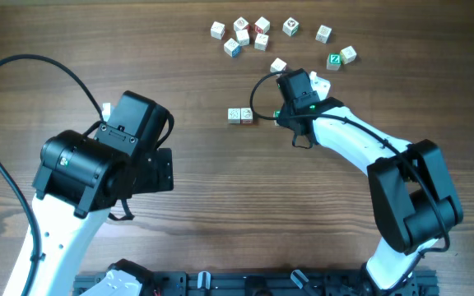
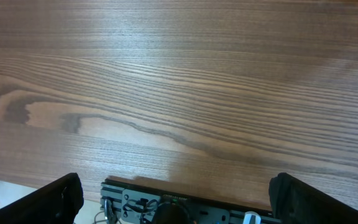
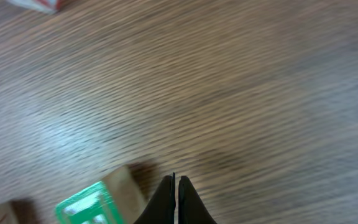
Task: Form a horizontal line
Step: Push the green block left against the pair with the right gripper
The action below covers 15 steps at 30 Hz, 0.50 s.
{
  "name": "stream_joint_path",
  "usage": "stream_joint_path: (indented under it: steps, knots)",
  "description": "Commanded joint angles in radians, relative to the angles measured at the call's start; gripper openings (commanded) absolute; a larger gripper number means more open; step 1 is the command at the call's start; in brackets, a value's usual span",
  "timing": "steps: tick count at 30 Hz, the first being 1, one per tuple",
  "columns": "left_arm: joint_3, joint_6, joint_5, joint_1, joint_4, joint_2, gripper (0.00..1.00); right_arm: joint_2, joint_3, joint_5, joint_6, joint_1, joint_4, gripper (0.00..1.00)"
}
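Observation:
Two white-faced letter cubes (image 1: 239, 116) sit side by side, touching, in a short row at mid-table. A green-faced cube (image 3: 86, 206) lies just left of my right gripper's fingertips (image 3: 176, 182), which are shut and empty. In the overhead view a green speck (image 1: 276, 113) shows at the right gripper (image 1: 286, 107), a gap to the right of the white pair. I cannot tell whether the fingers touch the green cube. My left gripper (image 2: 179, 196) is open and empty, hovering over bare wood far to the left (image 1: 156, 168).
Several loose letter cubes (image 1: 253, 34) are scattered at the back, including a green Z cube (image 1: 334, 60) and a white one (image 1: 278, 65) close behind the right gripper. A black rail (image 2: 185, 205) runs along the table's front edge.

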Motion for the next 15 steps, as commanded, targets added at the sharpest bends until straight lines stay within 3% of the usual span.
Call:
stream_joint_path:
  steps: [1,15]
  knots:
    - [0.000,-0.002,-0.009,0.003,0.000,-0.007,1.00,0.012,-0.007,-0.109,-0.080,-0.004,0.019,0.05]
    - [0.000,-0.002,-0.009,0.003,0.000,-0.007,1.00,0.012,-0.006,-0.166,-0.121,-0.004,0.051,0.05]
